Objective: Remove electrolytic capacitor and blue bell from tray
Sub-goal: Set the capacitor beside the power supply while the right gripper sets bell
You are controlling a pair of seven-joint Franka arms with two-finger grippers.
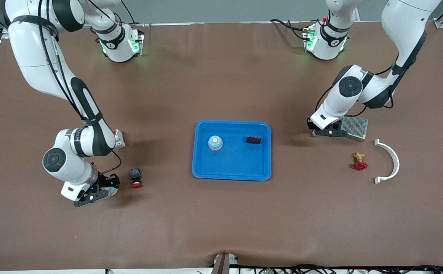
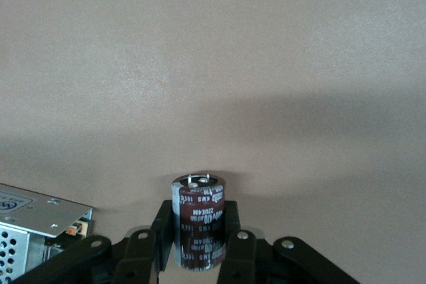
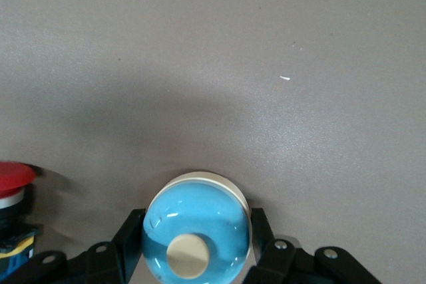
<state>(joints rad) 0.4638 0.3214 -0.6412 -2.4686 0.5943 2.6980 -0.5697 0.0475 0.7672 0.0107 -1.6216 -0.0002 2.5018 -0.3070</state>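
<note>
The left pincer (image 2: 198, 234) holds an electrolytic capacitor (image 2: 198, 204) low over the tabletop (image 2: 213, 64). The right pincer (image 3: 196, 225) holds a blue bell (image 3: 193, 214) beside a red button (image 3: 12, 174). The tray (image 1: 229, 167) holds a second bell (image 1: 215, 142) and a second capacitor (image 1: 253, 140). If dropped crooked, the held capacitor could roll away.
</note>
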